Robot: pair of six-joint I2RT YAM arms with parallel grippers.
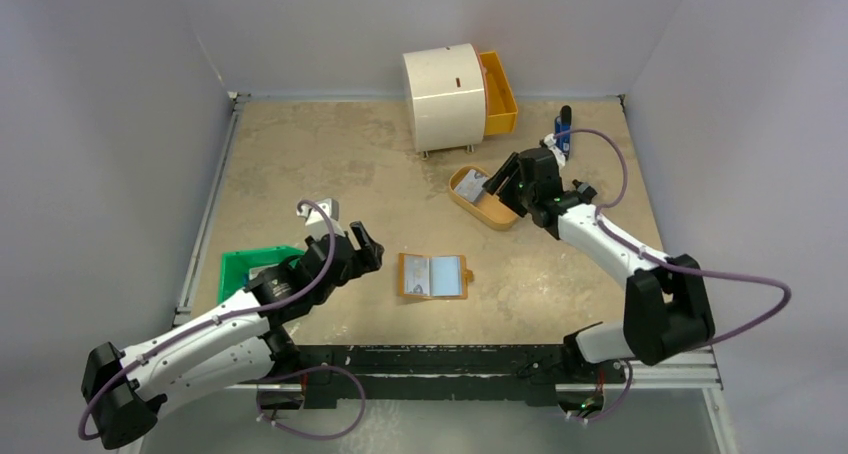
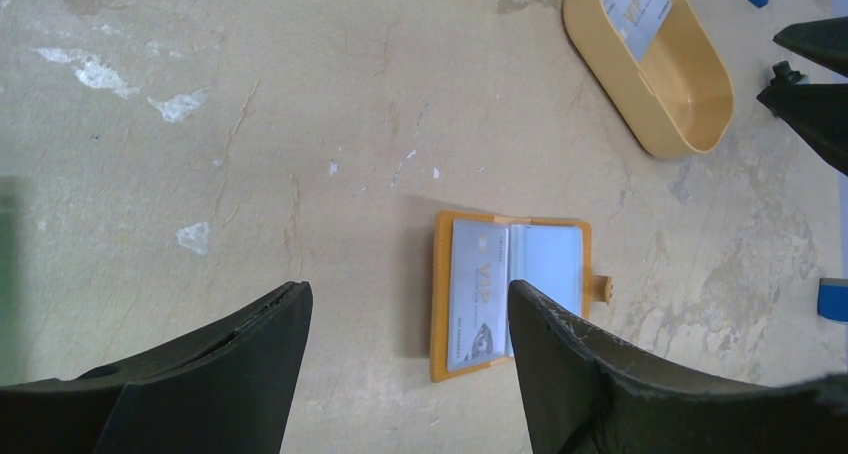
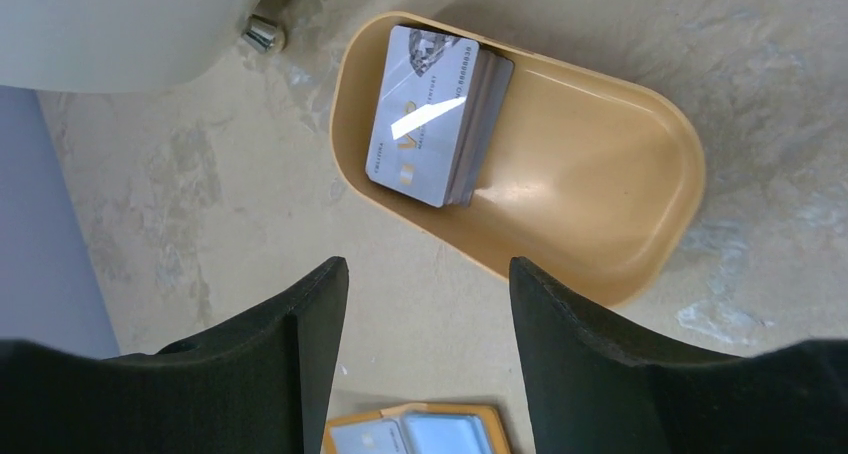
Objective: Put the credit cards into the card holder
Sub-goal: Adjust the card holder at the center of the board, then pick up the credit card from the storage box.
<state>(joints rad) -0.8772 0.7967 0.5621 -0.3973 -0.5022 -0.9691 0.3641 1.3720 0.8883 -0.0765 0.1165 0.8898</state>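
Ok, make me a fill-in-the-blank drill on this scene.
The stack of cards sits in the tan oval ____.
The card holder lies unfolded, with ____ card visible in its sleeves.
The right pincer hangs over the stack, holding ____.
The left pincer hangs near the ____ bin.
Missing: tray, one, nothing, green.

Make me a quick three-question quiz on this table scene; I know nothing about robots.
1. True or false: the open tan folding card holder already has a pale card in one sleeve.
2. The stack of pale plastic cards lies in: A) green bin B) oval tan tray C) orange drawer.
3. Which gripper hangs over that tray?
Key: 1 true; 2 B; 3 the right gripper, open.
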